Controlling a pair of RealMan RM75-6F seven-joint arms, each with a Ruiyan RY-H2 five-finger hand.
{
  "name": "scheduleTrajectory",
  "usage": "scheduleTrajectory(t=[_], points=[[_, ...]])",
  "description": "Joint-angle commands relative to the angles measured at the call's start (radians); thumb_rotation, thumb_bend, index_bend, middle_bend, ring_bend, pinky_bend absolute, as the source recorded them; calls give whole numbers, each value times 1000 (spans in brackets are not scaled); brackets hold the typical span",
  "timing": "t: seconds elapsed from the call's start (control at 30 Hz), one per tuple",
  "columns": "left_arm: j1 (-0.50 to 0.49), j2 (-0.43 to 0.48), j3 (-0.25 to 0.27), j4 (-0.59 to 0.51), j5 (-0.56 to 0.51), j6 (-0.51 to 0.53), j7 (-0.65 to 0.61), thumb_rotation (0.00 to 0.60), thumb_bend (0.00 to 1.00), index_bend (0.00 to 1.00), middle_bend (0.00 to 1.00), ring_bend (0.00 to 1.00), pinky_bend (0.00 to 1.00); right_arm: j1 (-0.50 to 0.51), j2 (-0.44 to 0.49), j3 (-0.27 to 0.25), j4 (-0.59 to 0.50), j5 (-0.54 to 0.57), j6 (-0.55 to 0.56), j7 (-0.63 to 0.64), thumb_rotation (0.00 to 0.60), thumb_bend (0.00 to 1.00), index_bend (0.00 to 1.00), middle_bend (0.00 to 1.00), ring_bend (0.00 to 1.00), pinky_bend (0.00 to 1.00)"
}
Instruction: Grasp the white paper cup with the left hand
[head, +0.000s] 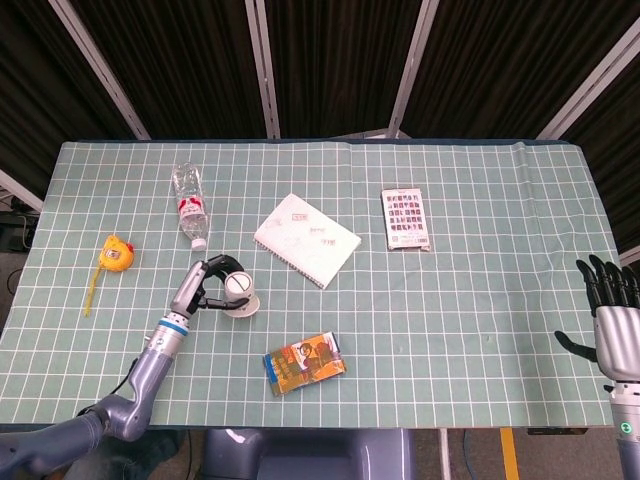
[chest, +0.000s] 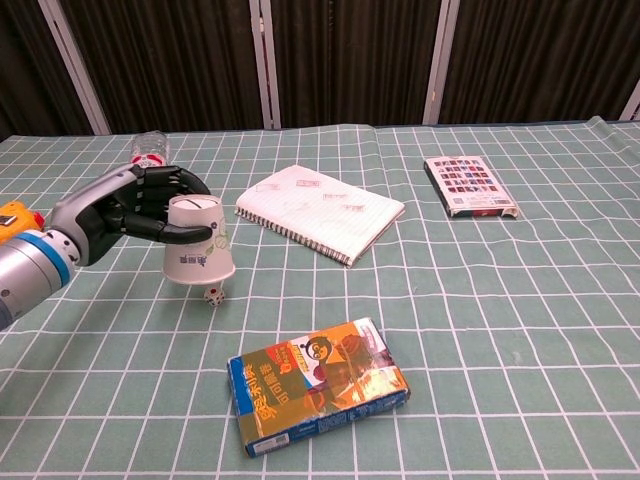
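One white paper cup (chest: 198, 243) | one left robot hand (chest: 125, 212) gripping | one die (chest: 214, 296)

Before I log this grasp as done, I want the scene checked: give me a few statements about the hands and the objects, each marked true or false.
1. The left hand holds the white paper cup upside down. True.
2. The right hand holds the notebook. False: it holds nothing, fingers apart, at the table's right edge; the notebook lies on the table.
3. The water bottle stands upright. False: it lies on its side.
4. The small die sits just below the cup. True.
5. The snack box rests on the notebook. False: it lies apart, nearer the robot.
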Motion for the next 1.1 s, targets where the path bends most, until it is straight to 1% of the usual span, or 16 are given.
scheduleTrajectory(t=[0.03, 0.23, 0.33, 0.4, 0.43, 0.47, 0.5, 0.53, 0.57, 0.6, 0.73, 0.8, 0.9, 0.97, 1.03, 1.1], points=[[-14, -25, -4, 20, -3, -7, 1, 600, 0, 458, 472, 434, 508, -1, 1, 1, 1, 1, 1, 3, 600, 0, 0, 0, 0, 0], [-18, -53, 0, 50, -11, -5, 30, 600, 0, 457, 470, 431, 508, -2, 4, 3, 4, 5, -1, 13, 600, 0, 0, 0, 0, 0], [-20, -59, 3, 55, -15, -11, 39, 600, 0, 444, 440, 404, 496, -2, 4, 3, 5, 6, 0, 15, 600, 0, 0, 0, 0, 0], [-22, -59, 9, 55, -12, -18, 40, 600, 0, 394, 342, 290, 429, -2, 5, 3, 4, 4, 1, 16, 600, 0, 0, 0, 0, 0], [-23, -58, 14, 54, -8, -21, 39, 600, 0, 335, 228, 172, 346, -2, 5, 3, 4, 3, 2, 16, 600, 0, 0, 0, 0, 0], [-25, -55, 25, 52, 2, -28, 32, 600, 0, 255, 114, 71, 244, -2, 5, 2, 3, 2, 3, 15, 600, 0, 0, 0, 0, 0], [-27, -50, 34, 50, 12, -30, 26, 600, 0, 166, 33, 11, 142, -3, 5, 2, 3, 2, 3, 15, 600, 0, 0, 0, 0, 0], [-28, -45, 45, 51, 26, -29, 19, 600, 0, 109, 5, 0, 86, -3, 5, 2, 2, 1, 4, 14, 600, 0, 0, 0, 0, 0], [-26, -41, 56, 55, 40, -19, 15, 600, 0, 46, 0, 0, 31, -3, 5, 2, 1, 1, 4, 15, 600, 0, 0, 0, 0, 0], [-16, -26, 67, 44, 55, 3, 7, 600, 0, 12, 0, 0, 5, -4, 6, 2, -1, -1, 6, 19, 600, 0, 0, 0, 0, 0], [6, 34, 88, -11, 94, 64, -5, 600, 0, 0, 0, 0, 0, -3, 9, -2, -5, -9, 6, 22, 600, 0, 0, 0, 0, 0], [23, 78, 92, -56, 116, 118, 12, 600, 0, 0, 0, 0, 0, -3, 9, -5, -8, -16, 6, 20, 600, 0, 0, 0, 0, 0], [58, 168, 97, -138, 153, 216, 88, 600, 0, 0, 0, 0, 0, -5, 11, -10, -16, -30, 15, 17, 600, 0, 0, 0, 0, 0], [84, 227, 96, -183, 169, 277, 170, 600, 0, 0, 0, 0, 0, -6, 12, -13, -20, -38, 19, 15, 600, 0, 0, 0, 0, 0], [113, 292, 99, -235, 173, 321, 287, 600, 0, 0, 0, 0, 0, -7, 13, -16, -25, -47, 23, 15, 600, 0, 0, 0, 0, 0], [146, 373, 110, -289, 166, 343, 447, 600, 0, 0, 0, 0, 0, -8, 14, -19, -31, -55, 26, 17, 600, 0, 0, 0, 0, 0]])
